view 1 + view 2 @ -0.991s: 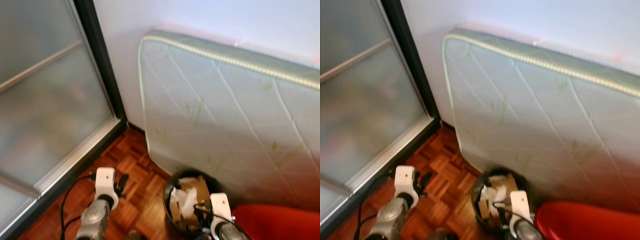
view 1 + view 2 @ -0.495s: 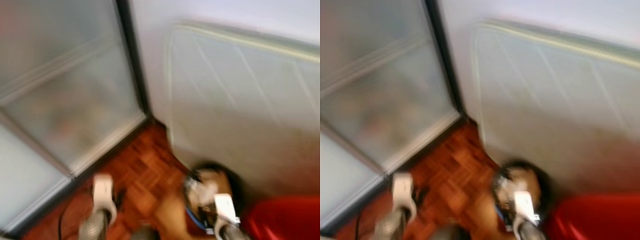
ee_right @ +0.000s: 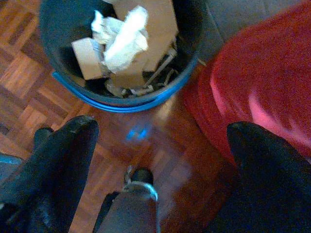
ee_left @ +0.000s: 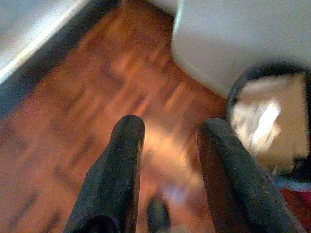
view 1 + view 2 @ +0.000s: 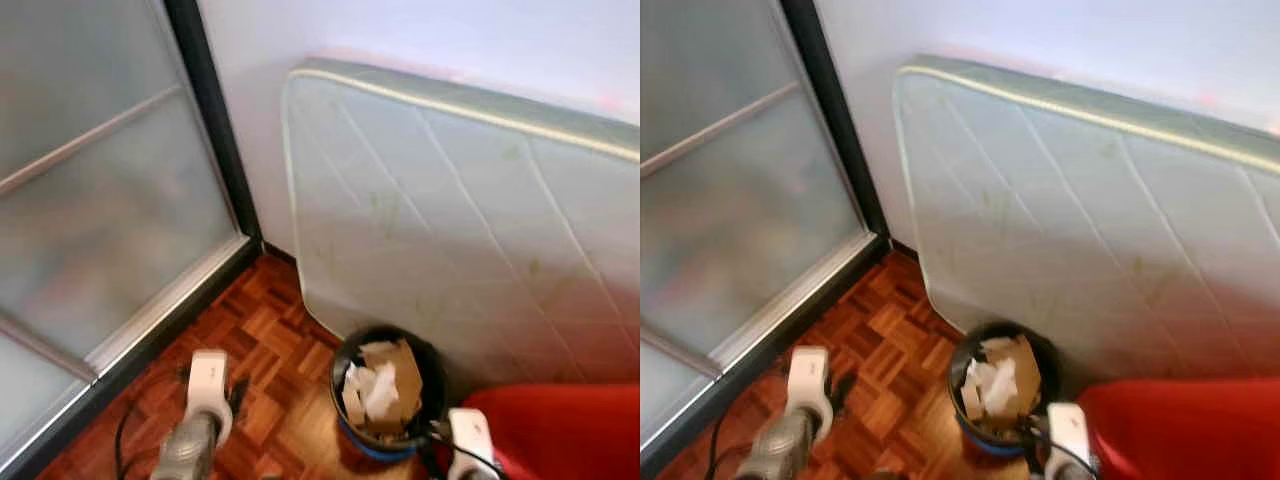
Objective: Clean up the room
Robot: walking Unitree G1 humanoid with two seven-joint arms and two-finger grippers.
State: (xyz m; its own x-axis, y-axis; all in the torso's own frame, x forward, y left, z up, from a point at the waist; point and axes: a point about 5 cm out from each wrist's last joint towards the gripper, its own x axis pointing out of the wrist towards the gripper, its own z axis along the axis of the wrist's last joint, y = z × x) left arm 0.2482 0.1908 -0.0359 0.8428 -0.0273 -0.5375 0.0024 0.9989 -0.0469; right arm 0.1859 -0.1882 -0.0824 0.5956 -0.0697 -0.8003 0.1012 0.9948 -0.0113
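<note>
Just ahead of the wide-open, empty right gripper (image 3: 160, 160), the bin (image 3: 121, 99) holds probably light, crushable paper scraps (image 3: 124, 41), best lifted by its stiff rim.

A pale mattress (image 5: 460, 220) leans against the white wall (image 5: 420, 35) above parquet floor (image 5: 270, 340).

Head pair high, wrist cameras low over the floor.
Both eye views look forward and down on a bin (image 5: 385, 390) against a mattress (image 5: 450, 220). The left wrist view faces the parquet (image 4: 97, 107) close up; the right wrist view looks straight down into the bin.
</note>
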